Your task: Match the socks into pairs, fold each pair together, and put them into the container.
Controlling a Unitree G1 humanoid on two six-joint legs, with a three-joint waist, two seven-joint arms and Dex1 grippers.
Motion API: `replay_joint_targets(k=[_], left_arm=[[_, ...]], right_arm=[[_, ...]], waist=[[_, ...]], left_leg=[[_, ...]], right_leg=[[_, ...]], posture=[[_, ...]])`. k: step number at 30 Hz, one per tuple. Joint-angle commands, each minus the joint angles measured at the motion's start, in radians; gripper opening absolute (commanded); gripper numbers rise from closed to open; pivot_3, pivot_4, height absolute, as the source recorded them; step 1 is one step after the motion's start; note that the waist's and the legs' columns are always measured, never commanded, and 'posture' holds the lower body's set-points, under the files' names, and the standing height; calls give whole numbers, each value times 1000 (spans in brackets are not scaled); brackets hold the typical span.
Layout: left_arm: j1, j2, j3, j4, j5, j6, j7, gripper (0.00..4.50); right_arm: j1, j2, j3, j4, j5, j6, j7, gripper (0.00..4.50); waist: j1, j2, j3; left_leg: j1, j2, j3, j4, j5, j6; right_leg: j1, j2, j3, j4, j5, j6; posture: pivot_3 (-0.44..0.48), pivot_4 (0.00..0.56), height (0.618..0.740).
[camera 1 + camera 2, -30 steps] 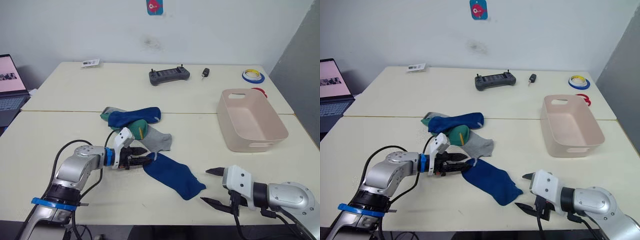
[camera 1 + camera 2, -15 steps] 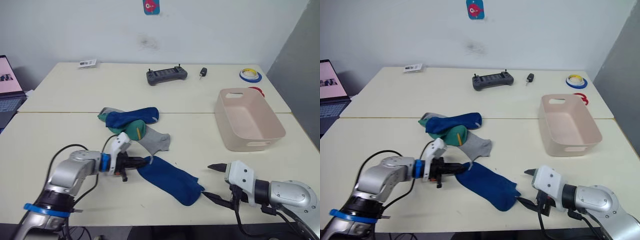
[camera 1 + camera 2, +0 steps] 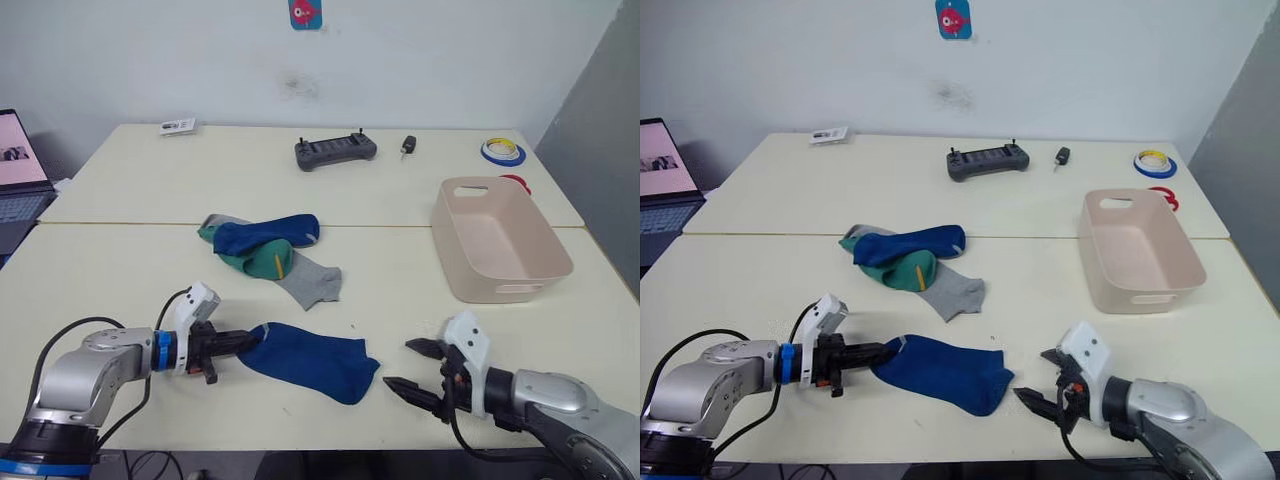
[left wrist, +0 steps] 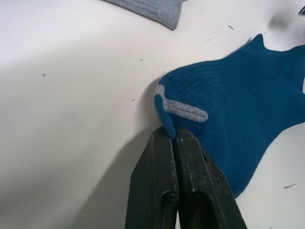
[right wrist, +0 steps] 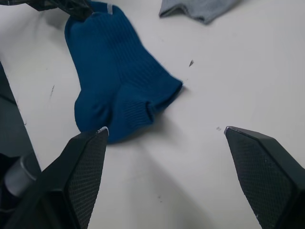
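the left claw (image 3: 232, 342) pinches the blue sock's (image 3: 312, 360) toe at lower centre; its long axis runs rightward toward the spread right claw (image 3: 407, 366), just beside the cuff.

My two head cameras look forward and down across the table (image 3: 120, 290), a little apart. My left wrist camera sits very close, looking along my left gripper (image 4: 175, 138) at the blue sock (image 4: 238, 109). My right wrist camera faces that same sock from its other end, over my right gripper (image 5: 167, 136).
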Motion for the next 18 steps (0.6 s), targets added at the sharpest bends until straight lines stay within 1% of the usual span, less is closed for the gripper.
replay_joint_targets(k=[1,5,8,11,13,18], left_arm=[[1,0,20,-34,-20,-2,10,39],[-5,1,12,-31,-22,-6,13,39],[-8,3,6,-28,-20,-11,12,39],[-9,5,3,-27,-17,-15,10,0],[-8,6,3,-28,-17,-16,10,0],[1,8,5,-33,-17,-19,9,0]], right_arm=[[-27,47,23,-10,52,63,-53,4232],[-58,149,26,26,102,137,-121,4232],[-76,194,16,48,127,185,-156,4232],[-81,198,10,48,149,223,-171,3554],[-75,193,-1,30,169,242,-174,2932],[-46,185,-54,3,225,285,-186,2932]], waist=[[-1,0,0],[-2,0,0],[-2,0,0],[-2,0,0],[-2,0,0],[-2,0,0]], left_leg=[[0,0,0,0,0,0],[0,0,0,0,0,0],[0,0,0,0,0,0],[0,0,0,0,0,0],[0,0,0,0,0,0],[0,0,0,0,0,0]], right_leg=[[0,0,0,0,0,0],[0,0,0,0,0,0],[-1,0,0,0,0,0],[-1,0,0,0,0,0],[-1,0,0,0,0,0],[-1,0,0,0,0,0]], posture=[[0,150,740],[0,150,740],[0,150,740],[0,150,740],[0,150,740],[0,150,740]])
